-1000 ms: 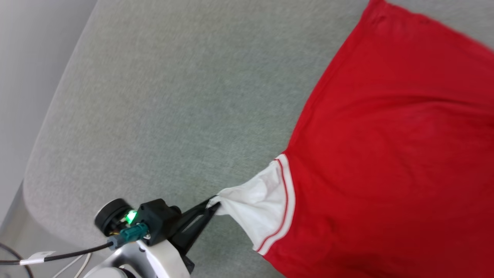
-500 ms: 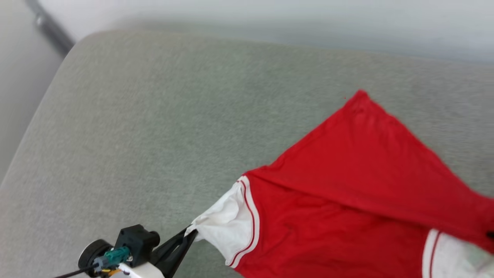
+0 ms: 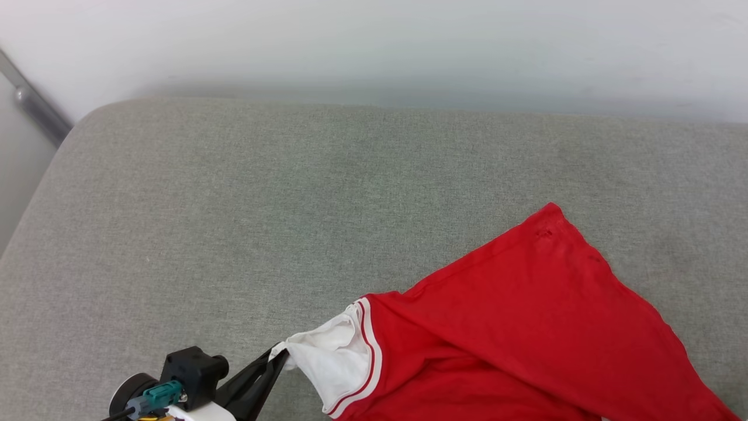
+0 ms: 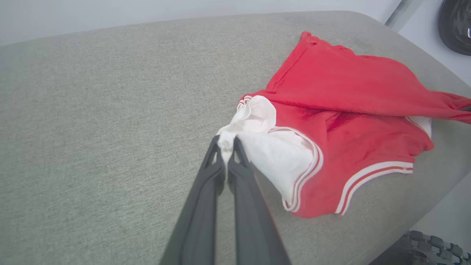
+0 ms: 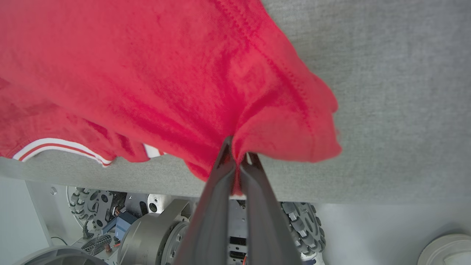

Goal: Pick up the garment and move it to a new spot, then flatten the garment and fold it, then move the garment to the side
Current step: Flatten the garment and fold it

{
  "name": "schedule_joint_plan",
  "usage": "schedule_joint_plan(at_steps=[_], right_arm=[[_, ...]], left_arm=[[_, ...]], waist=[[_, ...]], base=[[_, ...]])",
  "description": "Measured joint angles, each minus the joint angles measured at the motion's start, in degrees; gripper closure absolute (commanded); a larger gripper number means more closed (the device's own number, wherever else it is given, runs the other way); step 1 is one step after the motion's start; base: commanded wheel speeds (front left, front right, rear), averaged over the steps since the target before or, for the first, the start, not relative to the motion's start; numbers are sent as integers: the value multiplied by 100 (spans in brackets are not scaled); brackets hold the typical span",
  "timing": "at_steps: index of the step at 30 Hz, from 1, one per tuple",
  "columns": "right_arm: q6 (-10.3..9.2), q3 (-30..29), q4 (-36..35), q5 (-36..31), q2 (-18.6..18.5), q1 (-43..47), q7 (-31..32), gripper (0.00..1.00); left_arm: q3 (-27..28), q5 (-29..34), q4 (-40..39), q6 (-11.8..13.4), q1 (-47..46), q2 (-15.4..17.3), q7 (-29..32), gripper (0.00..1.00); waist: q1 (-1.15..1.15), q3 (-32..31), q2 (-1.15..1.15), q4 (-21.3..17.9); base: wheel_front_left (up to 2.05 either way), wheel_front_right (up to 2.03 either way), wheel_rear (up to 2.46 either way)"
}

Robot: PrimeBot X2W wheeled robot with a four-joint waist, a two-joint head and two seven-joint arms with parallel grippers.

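The garment [image 3: 526, 316] is a red jersey with white sleeves and red-white striped trim, lying partly folded over itself at the lower right of the grey cushion [image 3: 234, 204]. My left gripper [image 3: 279, 355] is shut on the tip of a white sleeve [image 3: 330, 359]; in the left wrist view the left gripper [image 4: 227, 141] pinches that sleeve [image 4: 272, 147] well above the fabric surface. In the right wrist view my right gripper [image 5: 237, 149] is shut on a bunched red edge of the garment [image 5: 147, 73], over the cushion's front edge. Any lettering is hidden.
The grey cushion [image 4: 92, 110] stretches wide to the left and back, ending at a pale wall [image 3: 374, 41]. A metal bar [image 3: 35, 105] runs at the far left. Below the cushion's front edge the robot's wheeled base [image 5: 154, 224] shows.
The head camera has swung, so the whole picture shifted. The garment now lies folded over itself, its red body drawn towards the near edge. Both grippers keep their holds.
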Motion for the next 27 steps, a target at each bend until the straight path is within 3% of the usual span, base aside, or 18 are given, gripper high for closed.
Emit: schedule_joint_plan(at_steps=[1,2,3,9,17,22,27], right_arm=[[0,19,20,-3,-12,4,-60,15],[0,42,33,0,-43,4,-115,15],[0,80,38,19,-87,2,-149,0],[0,387,-122,192,-683,-151,-308,0],[0,864,-609,567,-1147,-1408,-151,0],[0,1482,-398,312,-1350,-2324,70,0],[0,2060,225,-70,-1330,-3119,191,0]], left_arm=[[-2,0,1,0,0,-14,-2,100],[-8,1,3,0,-1,-23,-3,100],[-12,1,5,0,-1,-25,-11,100],[-44,23,-33,1,-9,-77,-46,100],[-59,144,-363,1,-237,-93,0,100],[-69,227,-567,-10,-424,-121,37,100],[-113,300,-636,-102,-625,-198,79,100]], waist=[[0,-11,0,-3],[0,-25,0,-5],[0,-35,0,-7],[0,-32,0,31],[1,193,0,211],[2,477,0,390],[2,774,0,625]], base=[[0,0,0],[0,0,0],[0,0,0],[0,0,0],[0,0,0],[0,0,0],[0,0,0]])
